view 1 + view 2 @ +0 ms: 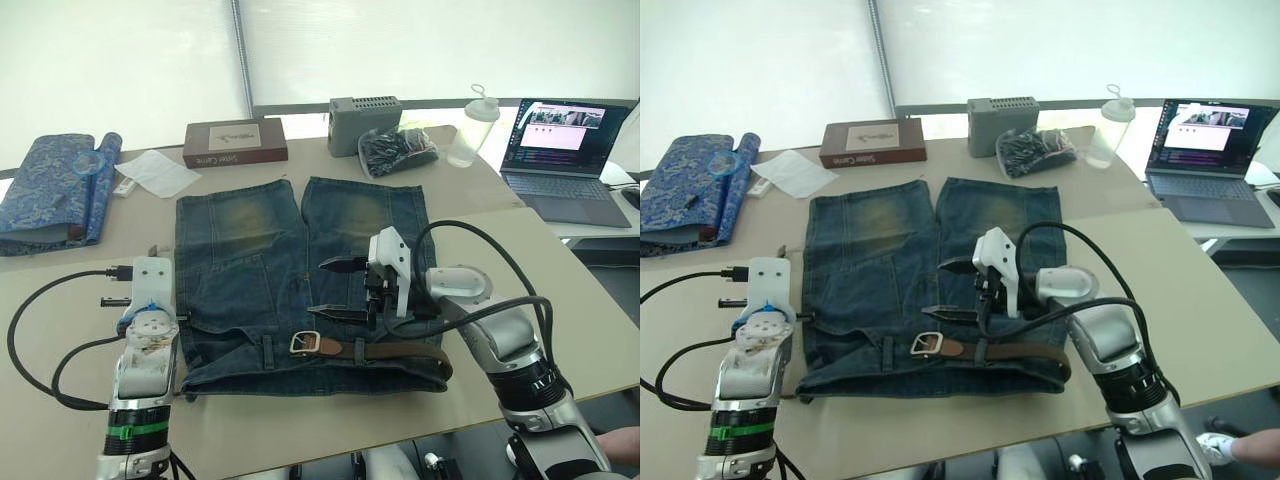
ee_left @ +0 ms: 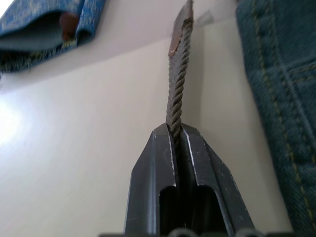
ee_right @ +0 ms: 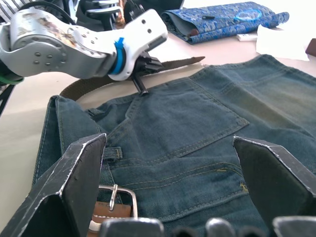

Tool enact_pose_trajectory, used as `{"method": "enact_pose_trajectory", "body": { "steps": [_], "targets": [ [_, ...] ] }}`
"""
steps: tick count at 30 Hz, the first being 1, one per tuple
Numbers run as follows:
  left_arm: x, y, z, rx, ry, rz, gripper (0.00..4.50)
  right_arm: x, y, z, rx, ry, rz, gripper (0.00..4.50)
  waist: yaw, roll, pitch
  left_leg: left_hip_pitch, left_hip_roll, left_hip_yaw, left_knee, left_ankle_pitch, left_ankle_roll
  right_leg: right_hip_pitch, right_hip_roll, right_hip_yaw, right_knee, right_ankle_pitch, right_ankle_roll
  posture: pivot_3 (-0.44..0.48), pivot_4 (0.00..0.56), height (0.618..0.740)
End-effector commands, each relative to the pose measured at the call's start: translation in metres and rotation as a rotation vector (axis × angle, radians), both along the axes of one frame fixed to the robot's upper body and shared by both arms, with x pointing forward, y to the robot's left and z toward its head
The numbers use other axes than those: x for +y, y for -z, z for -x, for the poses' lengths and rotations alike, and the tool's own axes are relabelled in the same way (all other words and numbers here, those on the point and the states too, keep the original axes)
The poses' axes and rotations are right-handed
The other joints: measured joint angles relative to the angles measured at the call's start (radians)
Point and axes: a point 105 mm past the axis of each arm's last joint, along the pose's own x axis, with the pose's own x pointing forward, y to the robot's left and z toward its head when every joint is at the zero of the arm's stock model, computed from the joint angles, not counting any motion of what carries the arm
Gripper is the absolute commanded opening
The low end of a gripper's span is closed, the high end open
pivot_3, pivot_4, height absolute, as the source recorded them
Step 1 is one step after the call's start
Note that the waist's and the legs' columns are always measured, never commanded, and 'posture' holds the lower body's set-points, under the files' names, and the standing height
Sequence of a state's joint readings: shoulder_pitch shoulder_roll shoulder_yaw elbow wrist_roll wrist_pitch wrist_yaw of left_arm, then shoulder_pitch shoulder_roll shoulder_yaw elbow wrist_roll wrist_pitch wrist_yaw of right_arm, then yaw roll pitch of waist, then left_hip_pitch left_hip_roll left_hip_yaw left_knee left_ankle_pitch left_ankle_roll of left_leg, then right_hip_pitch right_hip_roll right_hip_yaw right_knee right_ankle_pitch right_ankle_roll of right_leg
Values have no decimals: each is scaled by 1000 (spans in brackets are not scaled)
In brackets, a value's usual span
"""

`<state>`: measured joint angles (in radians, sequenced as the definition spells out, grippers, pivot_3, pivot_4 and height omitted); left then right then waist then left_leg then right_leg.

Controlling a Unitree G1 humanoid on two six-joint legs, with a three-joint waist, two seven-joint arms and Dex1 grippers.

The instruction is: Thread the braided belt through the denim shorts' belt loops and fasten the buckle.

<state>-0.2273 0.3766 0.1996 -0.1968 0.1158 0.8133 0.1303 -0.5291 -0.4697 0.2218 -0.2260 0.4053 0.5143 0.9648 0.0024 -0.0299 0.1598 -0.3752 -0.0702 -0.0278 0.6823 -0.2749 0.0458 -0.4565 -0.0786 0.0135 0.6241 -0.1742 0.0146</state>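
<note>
My left pincer [image 2: 177, 136] is clamping the belt [image 1: 385, 350] tip; my right pincer [image 1: 335, 289] is gaping above the unfastened buckle [image 1: 304, 343].

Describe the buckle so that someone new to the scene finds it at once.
Start at the denim shorts spread mid-table and follow their near waistband edge. The buckle lies there on the brown belt, left of the right end effector: the only silver metal frame on the denim.

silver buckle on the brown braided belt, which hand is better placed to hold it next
Right. The open right hand hovers over the faded blue denim shorts just above the silver buckle; the left hand is shut on the brown braided belt tail beside the shorts.
</note>
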Motion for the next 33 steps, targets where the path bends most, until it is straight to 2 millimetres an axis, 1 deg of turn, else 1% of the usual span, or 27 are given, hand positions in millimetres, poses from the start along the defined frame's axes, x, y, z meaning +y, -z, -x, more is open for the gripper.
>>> {"method": "enact_pose_trajectory", "body": {
  "steps": [1,2,3,5,6,9,11,13,16,19,21,23,26,29,33],
  "targets": [
    [-17,-56,2,-190,172,-158,44,-10,-7,1,-10,33,-16,4500,0,0,0,0,0,0,0,0,0,0,0,0,0,0,0,0,150,740],
    [-25,-62,3,-207,215,-186,44,-13,-7,2,-7,38,-17,4500,0,0,0,-1,0,0,0,0,0,0,0,0,-1,0,0,0,150,740],
    [-38,-70,4,-234,304,-214,44,-15,-9,1,15,53,-38,4500,1,0,0,-1,0,0,0,0,0,0,-1,0,-1,0,0,0,150,740],
    [-67,-80,6,-268,489,-262,44,-21,-11,1,49,82,-69,4500,4,0,0,-2,0,0,0,-1,0,0,-3,0,-1,0,0,0,150,740],
    [-82,-81,7,-272,590,-271,44,-24,-10,1,71,104,-81,4500,7,0,0,-2,0,0,0,-1,0,0,-3,0,-1,0,0,0,150,740],
    [-125,-74,17,-268,898,-311,44,-34,-6,3,120,156,-92,4500,9,0,0,-2,0,0,0,-1,0,0,-5,0,-2,0,0,0,150,740],
    [-138,-66,24,-247,1027,-364,44,-39,-5,6,176,183,-119,4500,9,0,0,-2,0,0,0,-1,1,0,-5,0,-2,0,0,0,150,740],
    [-139,-61,29,-216,1150,-421,44,-36,-6,8,210,202,-141,4500,3,0,0,-3,1,0,0,-1,2,0,-4,1,-3,0,0,0,150,740],
    [-145,-65,31,-228,1296,-520,44,-35,-6,12,287,211,-162,4500,0,1,0,-3,4,0,0,0,1,0,-2,1,-4,1,-2,0,150,740],
    [-150,-68,31,-263,1412,-615,44,-35,0,5,385,284,-191,4500,4,1,0,-4,8,0,0,0,1,1,2,-1,-9,4,-5,0,150,740],
    [-151,-70,30,-294,1451,-651,44,-32,3,4,459,302,-206,4500,5,1,0,-5,9,0,0,0,1,1,2,-1,-10,5,-5,0,150,740],
    [-155,-76,29,-356,1469,-683,44,-27,5,5,531,302,-218,4500,6,1,0,-7,9,1,0,0,1,0,2,-2,-11,6,-5,0,150,740],
    [-163,-79,33,-422,1501,-726,44,-19,5,5,610,296,-250,4500,4,1,0,-8,8,1,0,0,2,-1,2,-2,-12,6,-4,0,150,740],
    [-164,-78,39,-444,1534,-748,44,-10,-5,6,662,245,-299,4500,2,1,0,-9,8,1,0,-1,2,-1,2,-2,-13,6,-4,0,150,740],
    [-163,-69,46,-435,1574,-779,44,-10,-17,9,702,188,-349,4500,-2,1,0,-8,8,1,0,0,2,-1,3,-3,-12,7,-4,0,150,740]
  ]
}}
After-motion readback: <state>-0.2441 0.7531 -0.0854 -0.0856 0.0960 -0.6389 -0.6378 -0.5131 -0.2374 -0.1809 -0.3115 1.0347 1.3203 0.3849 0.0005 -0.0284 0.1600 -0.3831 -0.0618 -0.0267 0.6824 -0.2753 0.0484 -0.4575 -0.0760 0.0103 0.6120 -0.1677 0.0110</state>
